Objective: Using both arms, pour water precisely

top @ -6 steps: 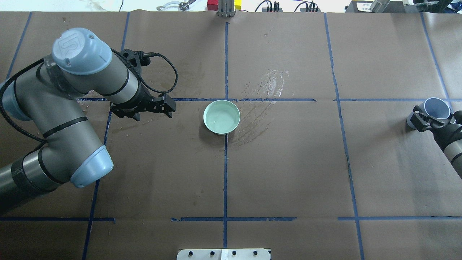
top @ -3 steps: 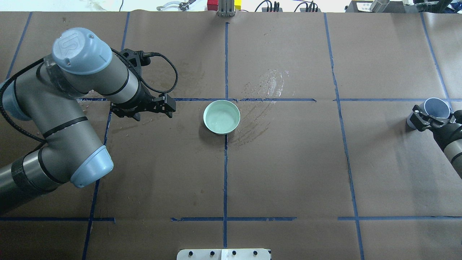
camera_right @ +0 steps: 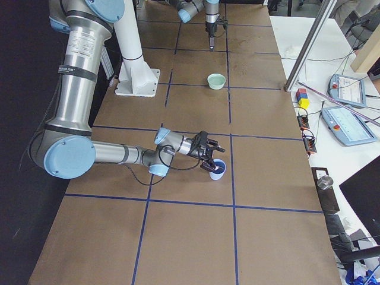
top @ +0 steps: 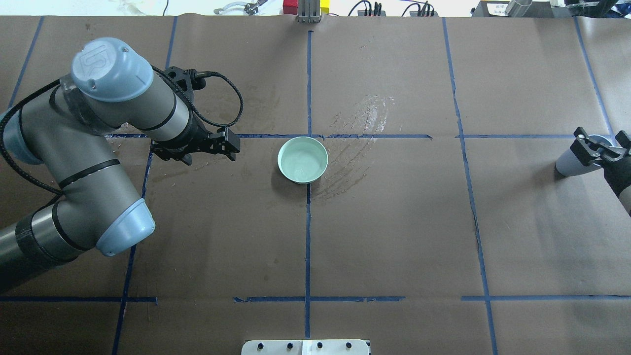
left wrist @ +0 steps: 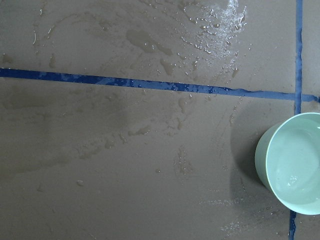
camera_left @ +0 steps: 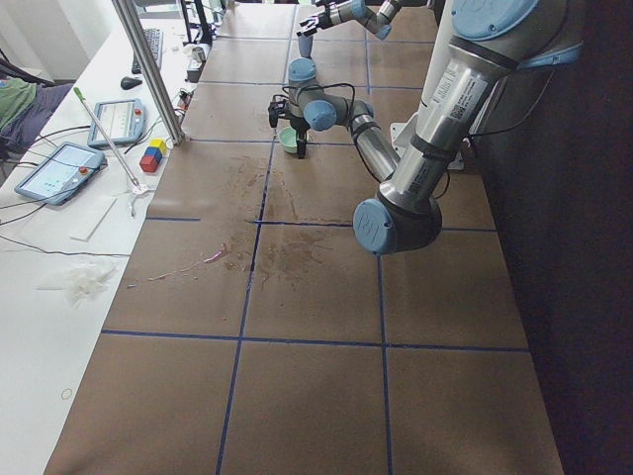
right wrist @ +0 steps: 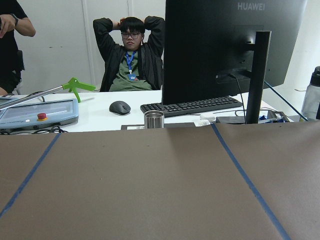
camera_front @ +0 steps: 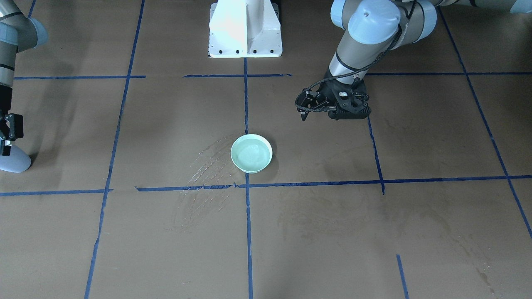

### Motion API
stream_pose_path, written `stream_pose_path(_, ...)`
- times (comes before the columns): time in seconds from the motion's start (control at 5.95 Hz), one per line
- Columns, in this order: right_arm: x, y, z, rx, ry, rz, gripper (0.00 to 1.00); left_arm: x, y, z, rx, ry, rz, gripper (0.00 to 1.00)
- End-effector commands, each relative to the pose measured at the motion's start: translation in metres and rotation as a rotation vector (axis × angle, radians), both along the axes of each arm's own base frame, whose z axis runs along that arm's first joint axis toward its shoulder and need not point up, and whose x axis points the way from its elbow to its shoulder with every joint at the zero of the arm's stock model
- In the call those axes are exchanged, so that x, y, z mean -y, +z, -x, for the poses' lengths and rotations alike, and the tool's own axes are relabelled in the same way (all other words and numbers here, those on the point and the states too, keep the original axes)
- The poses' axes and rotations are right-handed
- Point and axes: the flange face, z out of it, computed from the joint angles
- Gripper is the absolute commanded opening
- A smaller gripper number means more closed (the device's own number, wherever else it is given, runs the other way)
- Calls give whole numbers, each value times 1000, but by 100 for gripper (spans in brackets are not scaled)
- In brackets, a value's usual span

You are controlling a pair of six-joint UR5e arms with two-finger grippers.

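A mint-green bowl (top: pixel 302 159) stands at the table's middle, and the water (left wrist: pixel 299 172) in it shows as a faint sheen. My left gripper (top: pixel 234 147) hovers a short way left of the bowl, open and empty, its fingers pointing down. At the far right edge a blue-grey cup (top: pixel 569 165) stands on the paper. My right gripper (top: pixel 602 145) is over the cup's rim with its fingers spread, open. In the exterior right view that gripper (camera_right: pixel 209 157) sits just above the cup (camera_right: pixel 218 171). The cup's inside is hidden.
Glistening wet streaks (top: pixel 367 116) mark the brown paper right of the bowl. The white pedestal (camera_front: pixel 245 29) stands at the robot's side. Beyond the far edge are a desk with a monitor (right wrist: pixel 225 45), a steel cup (right wrist: pixel 154 119) and seated people.
My right gripper has risen a little over the cup, its fingers still wide apart and covering the cup's mouth. The left arm and the bowl have not moved.
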Motion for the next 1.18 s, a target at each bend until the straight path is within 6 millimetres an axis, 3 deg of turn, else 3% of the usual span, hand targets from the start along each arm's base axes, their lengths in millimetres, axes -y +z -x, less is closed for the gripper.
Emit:
stream_pose_path(0.0,8,-21,-22,-46,-41,-13,100,0,0,0,0,0,0,100)
stream_pose_path(0.34,56,-31,-91,-37,-208,89,100,0,-2,-1,-2,-1,-2,100)
stream_pose_path(0.67,91,-39,-148,-6,-385,231,100,-2,-3,-3,-4,-3,1,100)
stream_pose_path(1.01,87,-22,-219,-22,-568,349,100,-1,-1,-8,2,-2,2,100)
